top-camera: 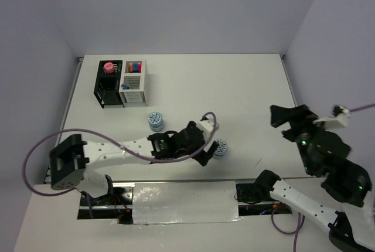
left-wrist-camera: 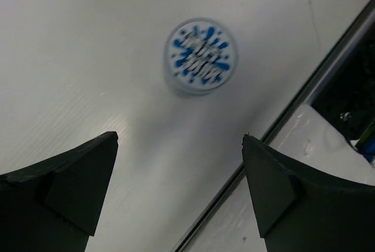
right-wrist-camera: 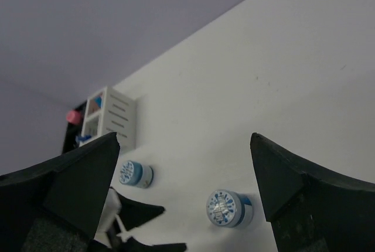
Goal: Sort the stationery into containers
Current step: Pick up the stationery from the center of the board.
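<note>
Stationery nearest the left pincer (left-wrist-camera: 179,139) is a round light-blue patterned tin (left-wrist-camera: 200,57). It stands upright on the bench (left-wrist-camera: 70,41), just ahead of jaws that are wide apart with nothing between them. In the wrist view it sits off-centre, nearer one finger than the other, and close to the metal rail (left-wrist-camera: 310,88) at the bench's near edge. I judge that a lopsided closing could nudge the smooth round tin sideways, tip it, or squirt it toward that rail rather than catch it. Further out a second tin (top-camera: 155,121) stands alone, between this one and the joined boxes at the far left. The black box (top-camera: 109,92) already holds a pink-capped bottle (top-camera: 108,67), and the white box (top-camera: 136,94) shows red and blue caps (top-camera: 135,65). The right pincer (right-wrist-camera: 183,138) hangs off to the right, jaws apart and empty, well clear.
</note>
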You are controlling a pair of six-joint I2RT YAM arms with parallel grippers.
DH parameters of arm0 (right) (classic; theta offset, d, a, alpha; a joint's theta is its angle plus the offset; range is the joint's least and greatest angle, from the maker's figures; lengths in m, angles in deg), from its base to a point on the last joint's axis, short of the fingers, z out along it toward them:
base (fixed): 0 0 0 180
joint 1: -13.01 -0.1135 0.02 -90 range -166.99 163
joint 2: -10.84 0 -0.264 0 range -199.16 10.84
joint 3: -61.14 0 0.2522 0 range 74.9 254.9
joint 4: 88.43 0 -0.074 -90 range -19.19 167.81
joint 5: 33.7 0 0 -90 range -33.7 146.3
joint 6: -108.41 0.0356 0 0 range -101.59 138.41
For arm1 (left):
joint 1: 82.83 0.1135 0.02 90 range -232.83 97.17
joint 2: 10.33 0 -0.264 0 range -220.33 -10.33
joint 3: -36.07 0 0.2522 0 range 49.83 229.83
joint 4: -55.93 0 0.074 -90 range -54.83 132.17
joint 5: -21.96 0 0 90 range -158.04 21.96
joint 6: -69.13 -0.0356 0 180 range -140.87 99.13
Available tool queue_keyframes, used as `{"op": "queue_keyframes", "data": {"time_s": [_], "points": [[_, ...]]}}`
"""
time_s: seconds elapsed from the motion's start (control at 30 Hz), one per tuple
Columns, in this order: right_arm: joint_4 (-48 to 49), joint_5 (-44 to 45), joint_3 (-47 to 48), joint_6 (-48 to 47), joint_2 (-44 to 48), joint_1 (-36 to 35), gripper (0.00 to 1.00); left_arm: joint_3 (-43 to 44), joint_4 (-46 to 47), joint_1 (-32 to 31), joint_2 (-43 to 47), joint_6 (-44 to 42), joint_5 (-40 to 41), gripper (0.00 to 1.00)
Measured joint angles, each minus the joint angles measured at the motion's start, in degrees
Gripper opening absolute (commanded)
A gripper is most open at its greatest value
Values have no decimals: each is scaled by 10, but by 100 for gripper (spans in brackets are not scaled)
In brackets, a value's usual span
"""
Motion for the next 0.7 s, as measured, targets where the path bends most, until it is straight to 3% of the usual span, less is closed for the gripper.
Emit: {"op": "queue_keyframes", "data": {"time_s": [0.17, 0.3, 0.7], "points": [[-92, 73, 109, 10, 25, 0, 100, 86, 71, -23, -135, -37, -39, 99], [-135, 85, 120, -2, 25, 0, 100, 150, 96, -24, -204, -41, -48, 99], [-153, 65, 97, -44, 33, 0, 100, 177, 78, -29, -257, -40, 25, 99]]}}
